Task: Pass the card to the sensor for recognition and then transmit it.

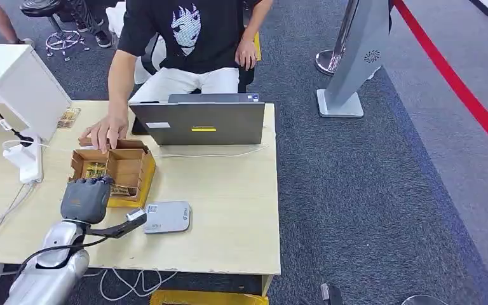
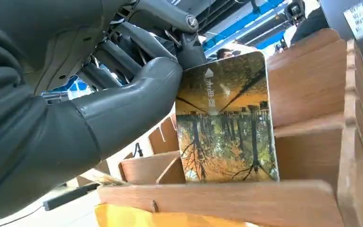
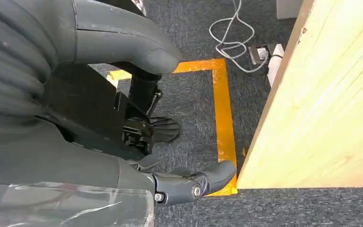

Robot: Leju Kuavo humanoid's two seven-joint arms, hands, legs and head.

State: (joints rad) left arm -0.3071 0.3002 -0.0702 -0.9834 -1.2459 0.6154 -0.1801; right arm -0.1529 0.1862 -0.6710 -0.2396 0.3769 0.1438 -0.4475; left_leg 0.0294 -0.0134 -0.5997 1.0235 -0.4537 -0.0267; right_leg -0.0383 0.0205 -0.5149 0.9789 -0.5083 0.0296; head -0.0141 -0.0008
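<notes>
Left hand pinches a glossy autumn-tree card upright.

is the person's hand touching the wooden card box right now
Yes, in the head view the person's hand rests on the far rim of the wooden card box, beside the laptop.

An office or demo hall is showing here. A person is sitting at a laptop; a red barrier belt is crossing grey carpet.
</notes>
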